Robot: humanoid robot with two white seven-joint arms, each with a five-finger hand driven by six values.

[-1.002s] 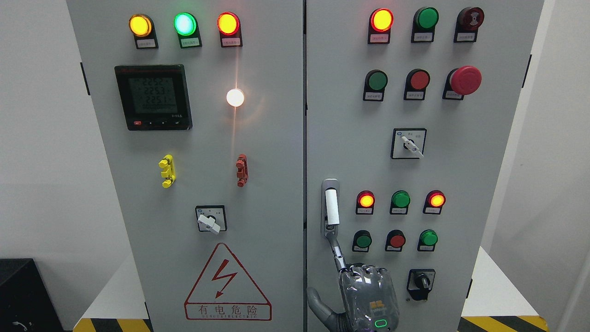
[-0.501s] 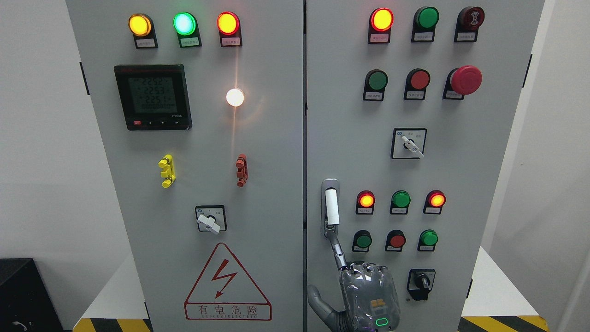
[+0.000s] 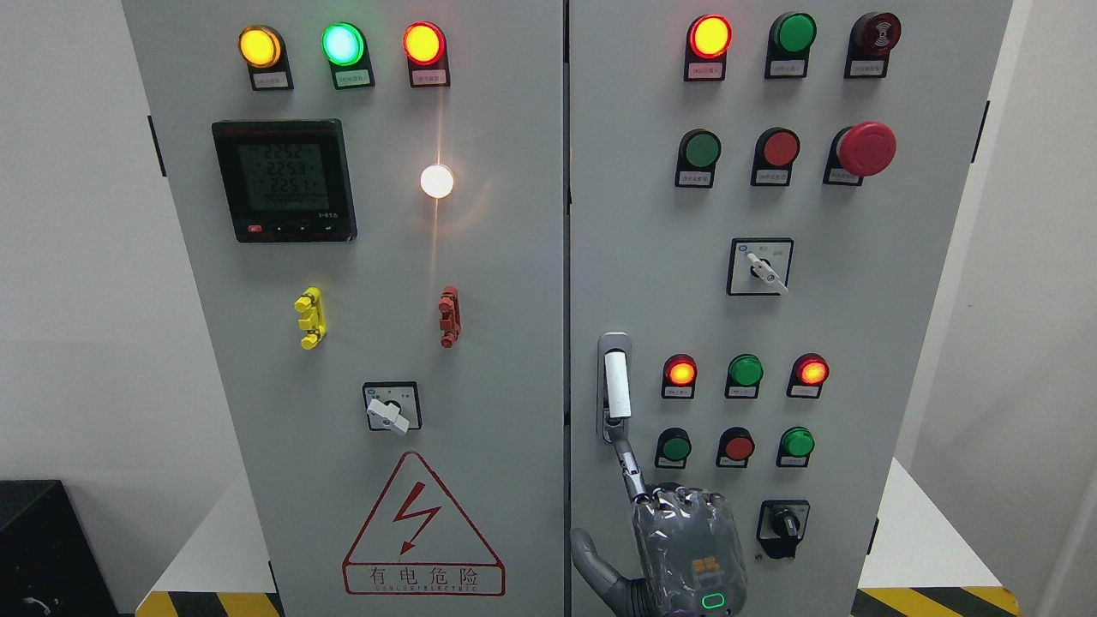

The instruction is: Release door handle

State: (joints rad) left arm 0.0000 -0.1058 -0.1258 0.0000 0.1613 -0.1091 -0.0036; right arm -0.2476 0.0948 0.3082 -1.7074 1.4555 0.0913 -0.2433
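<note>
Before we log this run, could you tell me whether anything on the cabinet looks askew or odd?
Nothing looks damaged. The only oddity: the robot hand has one finger stretched up to the lower end of the door handle, the others curled.

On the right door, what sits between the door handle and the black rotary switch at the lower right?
In the head view, between the door handle and the black rotary switch sit the lower row's green button and red button.
</note>
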